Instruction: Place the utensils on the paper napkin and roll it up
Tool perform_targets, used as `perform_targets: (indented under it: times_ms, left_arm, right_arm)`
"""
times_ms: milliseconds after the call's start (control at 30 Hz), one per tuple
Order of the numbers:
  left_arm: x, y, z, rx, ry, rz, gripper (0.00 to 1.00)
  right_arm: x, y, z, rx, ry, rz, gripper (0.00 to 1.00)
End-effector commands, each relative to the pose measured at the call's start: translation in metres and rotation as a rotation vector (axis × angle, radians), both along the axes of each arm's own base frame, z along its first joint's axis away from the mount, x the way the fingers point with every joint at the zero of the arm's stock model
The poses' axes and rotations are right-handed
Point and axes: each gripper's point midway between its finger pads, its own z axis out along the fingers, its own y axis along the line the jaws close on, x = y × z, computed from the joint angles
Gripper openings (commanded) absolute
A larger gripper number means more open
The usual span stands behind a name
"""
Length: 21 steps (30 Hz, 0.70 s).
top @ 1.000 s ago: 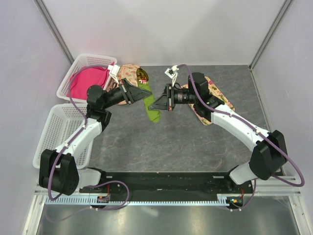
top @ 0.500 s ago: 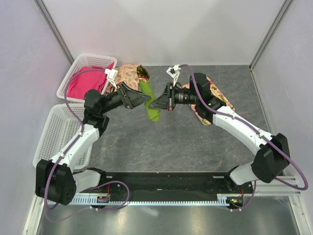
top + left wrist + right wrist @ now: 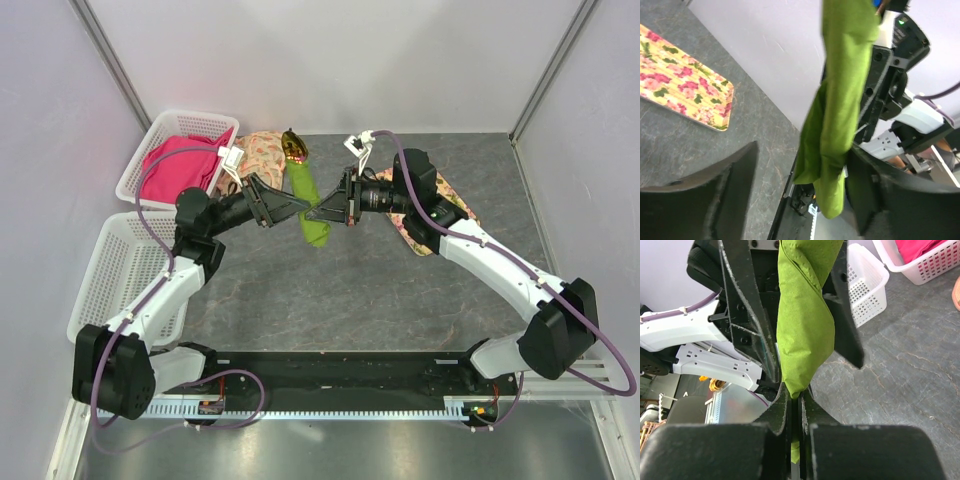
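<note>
The lime-green paper napkin is rolled into a long bundle and held above the table between the two arms. My right gripper is shut on the napkin's lower end. My left gripper is open, its jaws standing on either side of the roll, which hangs close to the right-hand finger. A shiny gold utensil end pokes out of the far end of the roll. The rest of the utensils is hidden inside the napkin.
Two white baskets stand at the left, the far one holding a pink cloth, the near one beside the left arm. A floral mat lies behind the left gripper and another lies under the right arm.
My left gripper has opened off the napkin roll, which now hangs from the right gripper alone. Both wrists have shifted slightly; the roll's gold end sits a little further back.
</note>
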Motion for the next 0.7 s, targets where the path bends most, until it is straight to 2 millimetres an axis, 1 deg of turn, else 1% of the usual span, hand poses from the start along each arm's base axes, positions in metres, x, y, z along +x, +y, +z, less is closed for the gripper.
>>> perform_targets:
  times_ms: [0,33,100,133,200,267,300,333,367,400,500,533,567,633,667]
  left_arm:
    - [-0.020,-0.006,0.021,-0.041,-0.089,-0.072,0.65]
    - [-0.022,-0.007,0.023,-0.043,-0.093,-0.077,0.57]
    - [-0.024,-0.007,0.024,-0.045,-0.095,-0.082,0.50]
    - [-0.024,-0.008,0.025,-0.045,-0.096,-0.083,0.43]
    - [-0.024,-0.008,0.024,-0.046,-0.091,-0.084,0.37]
    - [-0.024,-0.008,0.022,-0.044,-0.086,-0.084,0.28]
    - [-0.024,-0.008,0.023,-0.044,-0.092,-0.085,0.21]
    - [-0.024,-0.008,0.021,-0.042,-0.087,-0.081,0.09]
    - [-0.023,-0.007,0.021,-0.040,-0.088,-0.077,0.04]
    - [-0.023,-0.007,0.020,-0.040,-0.087,-0.074,0.02]
    - [-0.022,-0.007,0.020,-0.037,-0.095,-0.071,0.02]
    - [-0.022,-0.007,0.020,-0.034,-0.101,-0.073,0.02]
    - [-0.022,-0.007,0.020,-0.030,-0.115,-0.072,0.02]
    - [-0.025,-0.007,0.020,-0.022,-0.134,-0.086,0.02]
    - [-0.026,-0.007,0.019,-0.017,-0.144,-0.088,0.02]
  right_arm:
    - [-0.004,-0.002,0.028,0.067,-0.113,-0.003,0.00]
    - [-0.004,-0.002,0.026,0.065,-0.109,-0.001,0.00]
    - [-0.003,-0.002,0.025,0.061,-0.110,-0.004,0.00]
    - [-0.003,-0.002,0.025,0.061,-0.110,-0.006,0.00]
    - [-0.003,-0.002,0.026,0.062,-0.113,-0.006,0.00]
    - [-0.003,-0.002,0.025,0.062,-0.113,-0.006,0.00]
    - [-0.003,-0.002,0.026,0.062,-0.116,-0.006,0.00]
    - [-0.003,-0.002,0.025,0.060,-0.120,-0.005,0.00]
    - [-0.004,-0.002,0.025,0.059,-0.122,-0.005,0.00]
    - [-0.004,-0.002,0.024,0.057,-0.127,-0.005,0.00]
    - [-0.006,-0.004,0.019,0.038,-0.140,0.005,0.01]
    - [-0.007,-0.005,0.017,0.021,-0.133,0.011,0.07]
    - [-0.008,-0.005,0.016,0.011,-0.138,0.015,0.26]
    - [-0.013,-0.009,0.021,0.008,-0.140,0.022,0.48]
    - [-0.014,-0.010,0.022,0.007,-0.146,0.020,0.66]
